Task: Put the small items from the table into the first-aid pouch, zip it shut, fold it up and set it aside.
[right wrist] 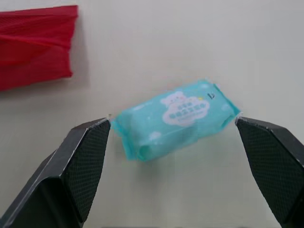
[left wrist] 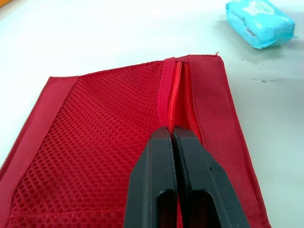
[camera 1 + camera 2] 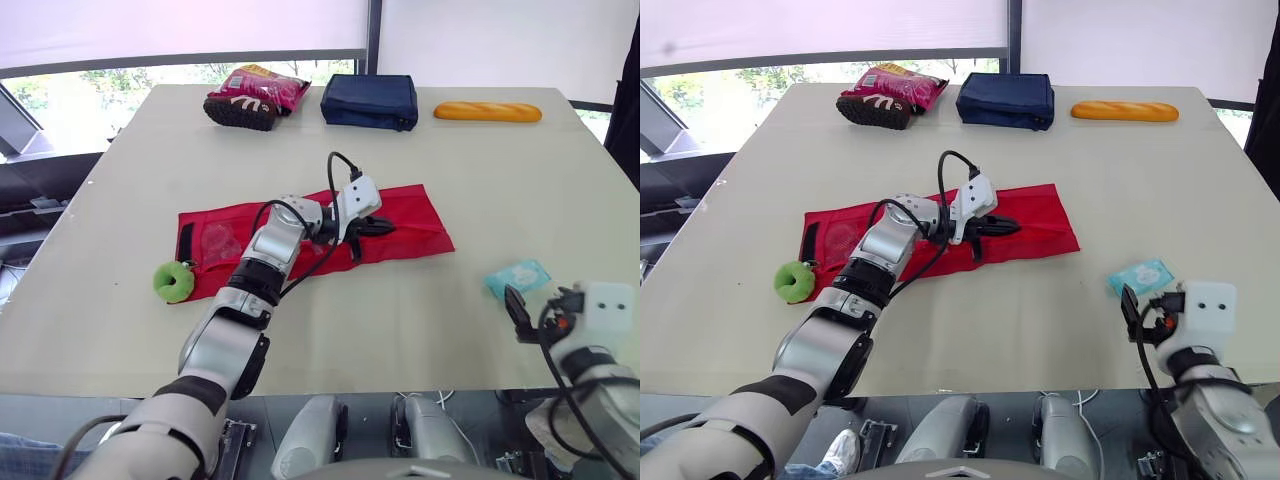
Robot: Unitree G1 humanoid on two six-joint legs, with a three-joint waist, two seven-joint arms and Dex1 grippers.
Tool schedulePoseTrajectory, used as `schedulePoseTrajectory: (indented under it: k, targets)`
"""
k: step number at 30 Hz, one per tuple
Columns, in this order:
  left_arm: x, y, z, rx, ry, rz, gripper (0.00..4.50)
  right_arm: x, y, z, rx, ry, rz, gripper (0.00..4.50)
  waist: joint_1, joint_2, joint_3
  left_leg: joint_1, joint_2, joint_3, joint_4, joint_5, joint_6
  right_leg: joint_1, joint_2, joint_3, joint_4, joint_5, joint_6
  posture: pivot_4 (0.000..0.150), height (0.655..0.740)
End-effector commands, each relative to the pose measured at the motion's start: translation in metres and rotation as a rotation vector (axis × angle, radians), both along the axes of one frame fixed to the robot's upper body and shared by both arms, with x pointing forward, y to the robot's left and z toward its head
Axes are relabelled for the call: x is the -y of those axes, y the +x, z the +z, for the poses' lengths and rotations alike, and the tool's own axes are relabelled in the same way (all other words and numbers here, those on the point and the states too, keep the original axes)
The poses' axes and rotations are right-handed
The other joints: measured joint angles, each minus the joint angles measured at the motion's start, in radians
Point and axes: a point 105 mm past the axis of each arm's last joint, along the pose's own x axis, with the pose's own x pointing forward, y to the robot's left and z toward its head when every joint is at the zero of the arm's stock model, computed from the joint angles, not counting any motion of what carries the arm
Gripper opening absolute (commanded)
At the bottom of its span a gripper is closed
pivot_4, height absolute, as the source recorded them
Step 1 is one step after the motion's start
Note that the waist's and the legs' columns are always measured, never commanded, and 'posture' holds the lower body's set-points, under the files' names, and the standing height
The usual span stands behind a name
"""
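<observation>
Left gripper (image 2: 172,134) pressed together at the zip line (image 2: 174,95), matte beige table (image 3: 500,170), flat red mesh pouch (image 3: 410,215) laid out at its middle, right gripper (image 1: 173,124) spread wide, glossy teal pillow-shaped tissue pack (image 1: 178,118) seen between its fingers (image 1: 88,156), right of pouch.

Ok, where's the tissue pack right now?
Left eye view: the tissue pack lies on the table at the robot's right, just ahead of the open right pincer, clear of the red pouch's right end.
</observation>
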Motion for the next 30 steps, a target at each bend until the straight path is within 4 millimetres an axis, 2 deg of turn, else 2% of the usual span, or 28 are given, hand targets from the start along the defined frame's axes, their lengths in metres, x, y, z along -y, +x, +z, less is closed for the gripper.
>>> schedulePoseTrajectory:
  k: [1,9,14,21,22,24,25,28,30]
  targets:
    - [0.006,0.000,0.021,0.072,-0.037,-0.018,0.05,-0.005,0.014,-0.002,-0.016,0.045,-0.101,4.50,-0.002,0.000,0.000,0.000,-0.001,0.000,0.000,0.000,0.000,0.000,0.000,0.000,0.000,0.000,0.000,0.150,0.7395]
    - [0.006,0.002,0.023,0.089,-0.041,-0.007,0.05,-0.013,0.044,-0.008,-0.028,0.117,-0.191,4.50,-0.011,0.001,0.000,0.001,-0.002,0.000,0.000,0.000,0.000,0.000,0.003,0.001,0.001,0.000,0.000,0.150,0.7395]
    - [0.006,0.003,0.024,0.096,-0.042,-0.003,0.05,-0.011,0.063,-0.010,-0.038,0.049,-0.177,4.50,-0.028,0.001,0.000,0.002,-0.002,0.000,0.000,0.000,0.000,0.000,0.005,0.001,0.002,0.000,0.000,0.150,0.7395]
    - [0.005,0.004,0.027,0.110,-0.042,0.006,0.05,-0.001,0.060,-0.019,-0.075,0.002,-0.198,4.50,-0.027,0.001,0.000,0.002,-0.002,0.000,-0.002,0.000,0.000,0.000,0.005,0.002,0.002,0.000,0.000,0.150,0.7395]
    - [0.004,0.005,0.027,0.114,-0.040,0.010,0.00,0.000,0.058,-0.019,-0.075,-0.009,-0.197,4.10,-0.027,0.001,0.000,0.002,-0.002,0.000,-0.002,0.000,0.000,0.000,0.005,0.002,0.002,0.000,0.000,0.150,0.7395]
    - [0.002,0.006,0.028,0.117,-0.038,0.014,0.00,0.000,0.055,-0.019,-0.072,-0.021,-0.193,3.84,-0.026,0.001,0.000,0.002,-0.002,0.000,-0.002,0.000,0.000,0.000,0.005,0.002,0.002,0.000,0.000,0.150,0.7395]
    - [0.001,0.007,0.029,0.119,-0.038,0.016,0.00,0.000,0.054,-0.018,-0.071,-0.023,-0.193,3.57,-0.026,0.001,0.000,0.002,-0.002,0.000,-0.002,0.000,0.000,0.000,0.005,0.002,0.002,0.000,0.000,0.150,0.7395]
    - [-0.001,0.009,0.031,0.123,-0.035,0.020,0.00,0.001,0.048,-0.011,-0.060,-0.066,-0.161,2.41,-0.026,0.001,0.000,0.002,-0.002,0.000,-0.002,0.000,0.000,0.000,0.004,0.002,0.002,0.000,0.000,0.150,0.7395]
    - [-0.002,0.010,0.032,0.126,-0.031,0.020,0.00,0.001,0.044,-0.007,-0.057,-0.104,-0.116,2.41,-0.026,0.001,0.000,0.002,-0.002,0.000,-0.002,0.000,0.000,0.000,0.004,0.002,0.002,0.000,0.000,0.150,0.7395]
